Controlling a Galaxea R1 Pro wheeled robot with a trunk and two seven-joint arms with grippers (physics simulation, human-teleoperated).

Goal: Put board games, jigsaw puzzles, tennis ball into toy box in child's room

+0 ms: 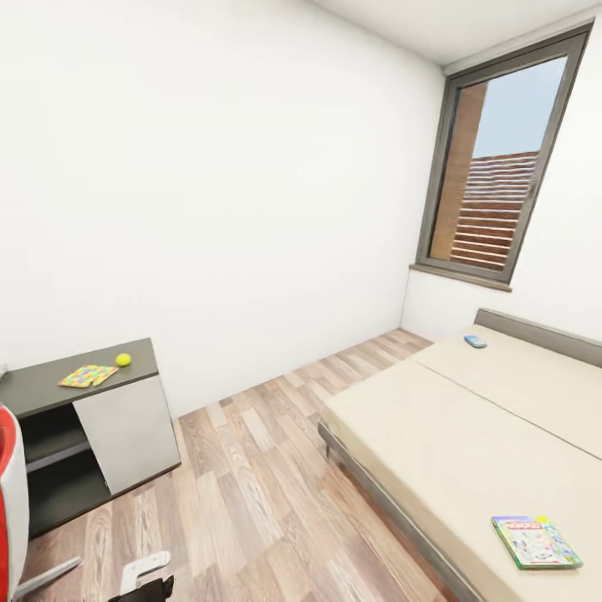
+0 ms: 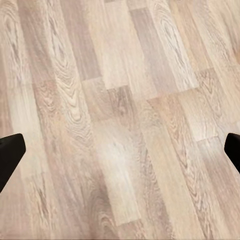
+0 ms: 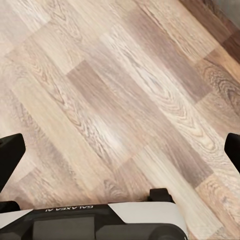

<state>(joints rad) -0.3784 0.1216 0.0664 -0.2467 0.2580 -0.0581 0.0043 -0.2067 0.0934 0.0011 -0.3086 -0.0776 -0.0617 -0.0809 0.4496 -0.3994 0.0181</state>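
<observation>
A pastel board game (image 1: 535, 542) lies flat on the bed (image 1: 435, 435) at the lower right of the head view, and a small blue one (image 1: 475, 341) sits near the headboard. At the left, a jigsaw puzzle (image 1: 87, 375) and tennis ball (image 1: 123, 359) rest on the dark desk (image 1: 50, 386). The left gripper (image 2: 120, 155) and right gripper (image 3: 120, 150) hang spread and empty over the plank floor (image 1: 251, 485). The robot seems to be on its approach; next it likely must turn left toward the desk, away from the nearer game.

Head camera: high, faced down across bed (image 1: 468, 435) and table (image 1: 79, 380). Wrist cameras: close above wood floor (image 2: 120, 120), shared by all.
</observation>
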